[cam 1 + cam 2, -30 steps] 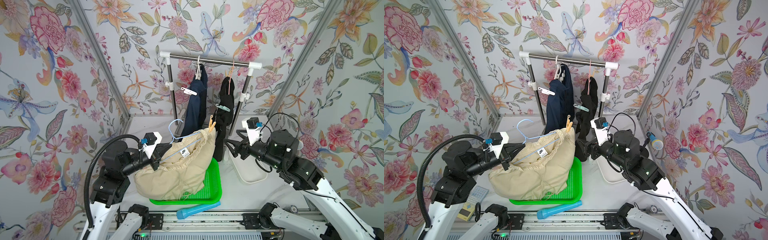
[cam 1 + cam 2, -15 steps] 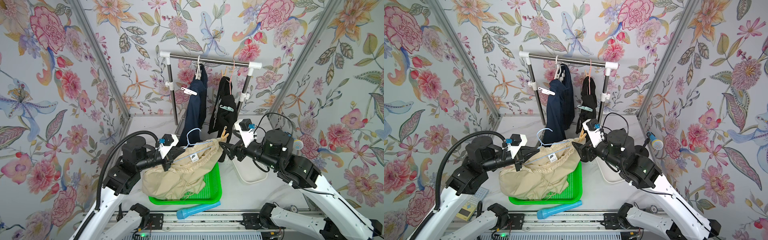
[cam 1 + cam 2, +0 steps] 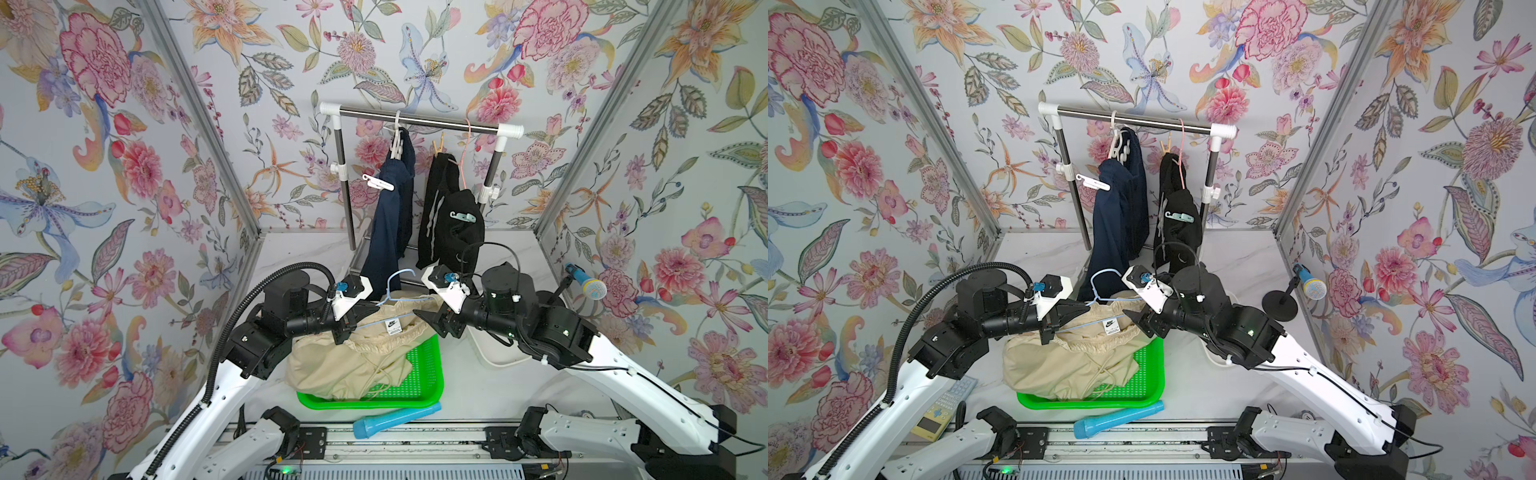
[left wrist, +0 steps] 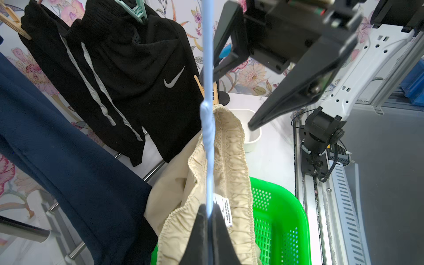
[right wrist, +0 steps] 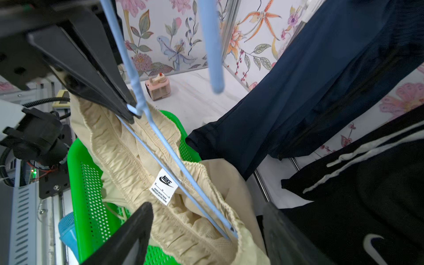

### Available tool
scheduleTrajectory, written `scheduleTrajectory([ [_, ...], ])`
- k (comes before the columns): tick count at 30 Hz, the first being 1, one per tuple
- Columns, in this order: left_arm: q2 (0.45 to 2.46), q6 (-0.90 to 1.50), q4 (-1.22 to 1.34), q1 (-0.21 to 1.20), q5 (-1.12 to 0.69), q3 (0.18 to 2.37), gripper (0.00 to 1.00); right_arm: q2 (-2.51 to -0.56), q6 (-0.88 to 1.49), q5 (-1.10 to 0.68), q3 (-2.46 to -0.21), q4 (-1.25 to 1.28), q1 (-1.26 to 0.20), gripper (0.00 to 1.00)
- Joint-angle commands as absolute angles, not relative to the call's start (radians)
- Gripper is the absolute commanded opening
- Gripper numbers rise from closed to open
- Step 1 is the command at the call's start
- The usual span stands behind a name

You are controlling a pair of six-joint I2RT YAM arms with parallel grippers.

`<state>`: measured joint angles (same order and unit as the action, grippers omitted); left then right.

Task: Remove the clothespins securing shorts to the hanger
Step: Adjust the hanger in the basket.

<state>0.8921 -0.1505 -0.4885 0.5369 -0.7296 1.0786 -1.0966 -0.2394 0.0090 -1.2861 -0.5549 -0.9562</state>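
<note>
Two tools flank the cream-beige shorts (image 3: 353, 365), which slump into the green basket (image 3: 430, 376) at 6 o'clock on the bench (image 3: 465, 392). The left tool (image 3: 372, 307), at their 9 o'clock, is clamped on the pale blue hanger (image 4: 207, 57) lying in the waistband. The right tool (image 5: 205, 204), at 3 o'clock, has its fingers apart and grips nothing. At 12 o'clock the navy shorts (image 3: 388, 232) carry a white clip (image 3: 378, 183); the black shorts (image 3: 449, 237) carry a teal clip (image 3: 462, 216) and a wooden clothespin (image 3: 437, 145).
</note>
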Motion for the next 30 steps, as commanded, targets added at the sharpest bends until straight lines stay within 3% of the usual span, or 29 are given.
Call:
scheduleTrajectory([
  [1, 0.87, -0.164, -0.466, 0.543, -0.775, 1.105, 0.0, -1.1, -0.316, 0.068, -1.24, -0.504, -0.967, 0.75],
  [7, 0.858, -0.174, -0.483, 0.544, -0.818, 1.113, 0.0, -1.088, -0.344, 0.127, -1.168, -0.399, -0.968, 0.74],
  [9, 0.854, -0.178, -0.497, 0.543, -0.812, 1.118, 0.0, -1.084, -0.355, 0.123, -1.151, -0.382, -0.966, 0.69],
  [17, 0.862, -0.134, -0.49, 0.543, -0.774, 1.115, 0.0, -1.044, -0.404, 0.08, -1.084, -0.3, -0.966, 0.2],
  [22, 0.902, -0.156, -0.537, 0.544, -0.727, 1.157, 0.11, -1.013, -0.475, 0.058, -1.08, -0.28, -0.978, 0.0],
  [27, 0.954, -0.198, -0.577, 0.545, -0.742, 1.222, 0.23, -1.022, -0.541, 0.065, -1.1, -0.3, -1.002, 0.0],
  [30, 0.986, -0.235, -0.615, 0.544, -0.723, 1.263, 0.4, -1.034, -0.584, 0.09, -1.109, -0.304, -1.033, 0.0],
])
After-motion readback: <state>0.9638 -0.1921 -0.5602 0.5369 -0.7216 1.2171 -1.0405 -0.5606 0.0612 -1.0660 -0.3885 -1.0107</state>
